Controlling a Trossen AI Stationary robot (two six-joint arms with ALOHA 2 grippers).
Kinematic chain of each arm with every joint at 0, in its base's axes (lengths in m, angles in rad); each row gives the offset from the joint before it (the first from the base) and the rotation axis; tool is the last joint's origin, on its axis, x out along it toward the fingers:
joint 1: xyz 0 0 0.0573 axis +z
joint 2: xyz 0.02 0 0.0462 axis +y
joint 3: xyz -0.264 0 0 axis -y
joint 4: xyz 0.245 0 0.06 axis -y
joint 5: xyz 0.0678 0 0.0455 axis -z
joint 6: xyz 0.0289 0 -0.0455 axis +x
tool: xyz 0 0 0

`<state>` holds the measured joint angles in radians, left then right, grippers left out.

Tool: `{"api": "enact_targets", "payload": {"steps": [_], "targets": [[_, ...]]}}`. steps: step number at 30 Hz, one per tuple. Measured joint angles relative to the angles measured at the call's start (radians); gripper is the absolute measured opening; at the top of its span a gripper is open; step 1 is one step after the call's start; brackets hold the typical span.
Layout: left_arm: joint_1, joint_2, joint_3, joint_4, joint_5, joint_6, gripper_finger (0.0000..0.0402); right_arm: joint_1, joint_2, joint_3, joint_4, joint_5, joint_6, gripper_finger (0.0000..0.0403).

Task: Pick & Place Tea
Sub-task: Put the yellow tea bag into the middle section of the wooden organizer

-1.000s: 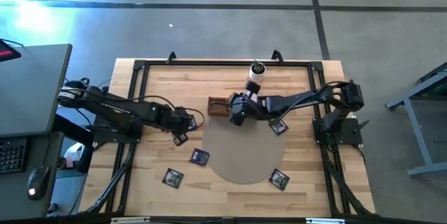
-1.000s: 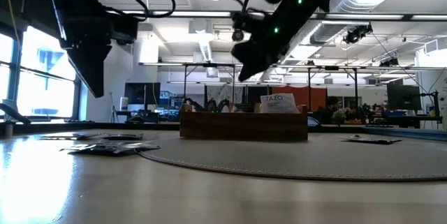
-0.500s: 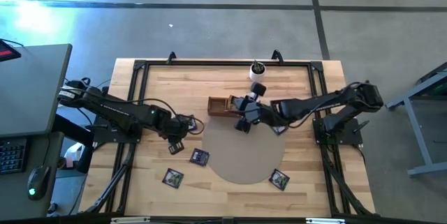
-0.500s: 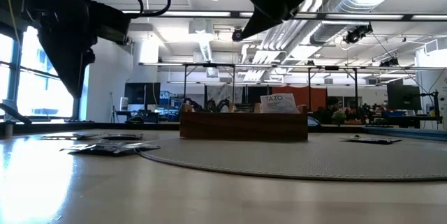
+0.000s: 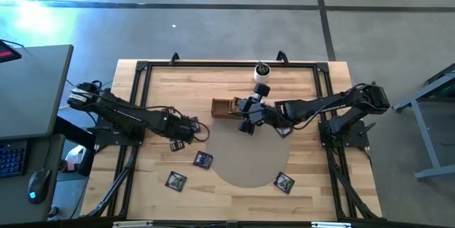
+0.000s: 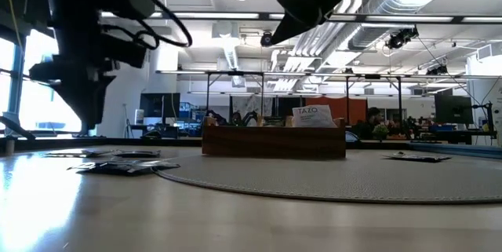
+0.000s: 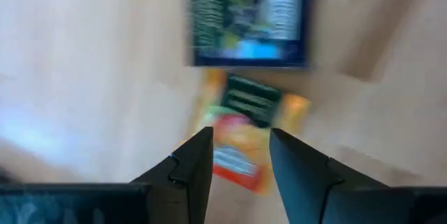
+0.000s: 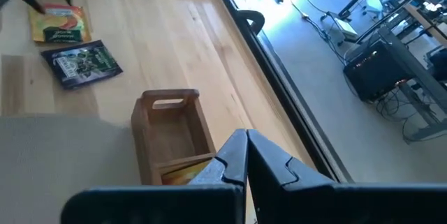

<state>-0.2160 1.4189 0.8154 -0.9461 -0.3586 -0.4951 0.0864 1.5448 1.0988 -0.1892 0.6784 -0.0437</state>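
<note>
Bright ceiling strip lights, blue glare on floor, left wrist view motion-blurred

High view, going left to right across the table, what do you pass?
Open left gripper above an orange tea sachet → brown wooden box → shut right gripper → small white cup with a plant → dark green-printed tea sachet.

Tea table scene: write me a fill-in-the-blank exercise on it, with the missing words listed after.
1. The left gripper, jaws open, hangs over an ____ tea sachet.
2. The right gripper has its jaws ____.
3. The wooden box lies just beyond the round ____.
4. The small white cup holds a ____.

Missing words: orange; shut; mat; plant
</note>
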Motion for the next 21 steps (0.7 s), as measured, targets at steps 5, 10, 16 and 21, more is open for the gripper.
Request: {"api": "enact_targets", "payload": {"steps": [5, 10, 16, 21], "targets": [[0.037, 0.067, 0.0, 0.02, -0.069, 0.186, 0.0138, -0.014, 0.0, 0.0, 0.001, -0.015, 0.0, 0.0006], [0.109, 0.114, 0.0, 0.043, 0.035, 0.278, 0.0138, -0.021, 0.001, 0.0, 0.01, -0.042, -0.002, 0.0002], [0.162, 0.126, 0.0, 0.12, 0.059, 0.282, 0.0138, -0.021, 0.001, 0.0, 0.013, -0.056, -0.002, 0.0005], [0.201, 0.126, 0.017, 0.097, 0.194, 0.343, 0.0138, -0.021, 0.001, 0.0, 0.014, -0.06, -0.002, 0.0003]]}}
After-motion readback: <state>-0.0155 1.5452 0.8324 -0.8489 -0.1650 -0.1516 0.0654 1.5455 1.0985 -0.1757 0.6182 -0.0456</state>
